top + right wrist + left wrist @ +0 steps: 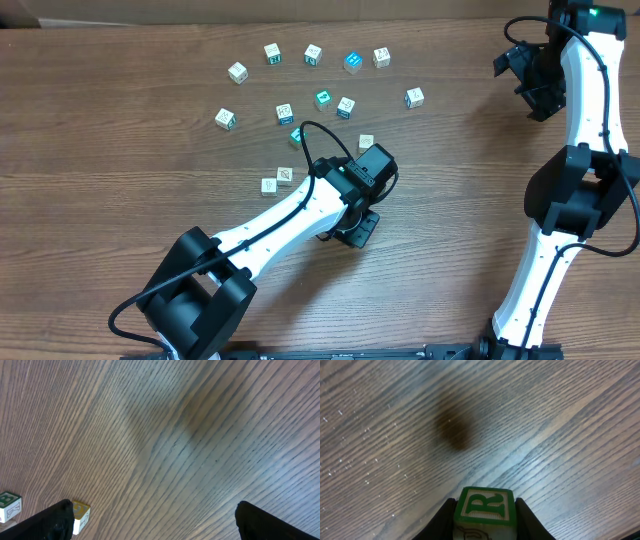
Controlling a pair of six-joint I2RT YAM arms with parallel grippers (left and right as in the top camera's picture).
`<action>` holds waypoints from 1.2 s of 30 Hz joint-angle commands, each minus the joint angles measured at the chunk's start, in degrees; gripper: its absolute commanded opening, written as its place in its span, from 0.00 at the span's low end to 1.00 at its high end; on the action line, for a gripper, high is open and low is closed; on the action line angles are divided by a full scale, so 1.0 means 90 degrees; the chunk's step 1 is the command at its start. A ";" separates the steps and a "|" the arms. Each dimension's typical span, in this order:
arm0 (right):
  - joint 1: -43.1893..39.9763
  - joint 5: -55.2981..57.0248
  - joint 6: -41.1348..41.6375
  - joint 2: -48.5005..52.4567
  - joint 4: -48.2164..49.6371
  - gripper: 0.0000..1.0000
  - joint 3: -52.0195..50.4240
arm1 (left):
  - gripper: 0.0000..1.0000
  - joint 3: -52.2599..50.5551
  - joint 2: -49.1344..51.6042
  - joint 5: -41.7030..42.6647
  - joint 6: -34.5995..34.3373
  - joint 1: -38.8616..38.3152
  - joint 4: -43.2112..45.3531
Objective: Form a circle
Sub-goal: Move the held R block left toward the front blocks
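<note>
My left gripper (485,519) is shut on a pale wooden cube (484,505) whose top face carries a green R; the black fingers press on both of its sides. In the overhead view this gripper (352,226) sits below the scatter of cubes, and the held cube is hidden under it. Two pale cubes (276,181) lie touching just left of the arm. No circle of cubes is in view. My right gripper (522,76) hangs open at the far right, and its wide-apart fingers (55,520) have nothing between them.
Several printed cubes, some teal-faced (352,62), lie in a loose arc across the upper middle of the wooden table (120,200). One lone cube (414,96) lies furthest right. Near the right gripper's left finger are a yellow-faced cube (80,515) and a green-lettered cube (10,506).
</note>
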 commanded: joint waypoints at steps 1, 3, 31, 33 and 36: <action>-0.0012 0.0012 -0.0017 -0.0172 0.0007 1.00 0.0109 | 0.04 -0.0053 -0.0085 0.0092 0.0066 -0.0019 -0.0090; -0.0012 0.0012 -0.0017 -0.0172 0.0007 1.00 0.0109 | 0.04 -0.0063 -0.0085 0.0087 0.0066 -0.0019 -0.0114; -0.0012 0.0012 -0.0017 -0.0172 0.0007 1.00 0.0109 | 0.07 -0.0714 -0.0083 -0.2786 -0.1528 0.0012 0.1396; -0.0012 0.0012 -0.0017 -0.0172 0.0007 1.00 0.0109 | 0.07 -0.0794 -0.0083 -0.2793 -0.1528 0.0015 0.1530; -0.0012 0.0012 -0.0017 -0.0172 0.0007 1.00 0.0109 | 0.07 -0.0843 -0.0083 -0.2793 -0.1528 0.0046 0.1574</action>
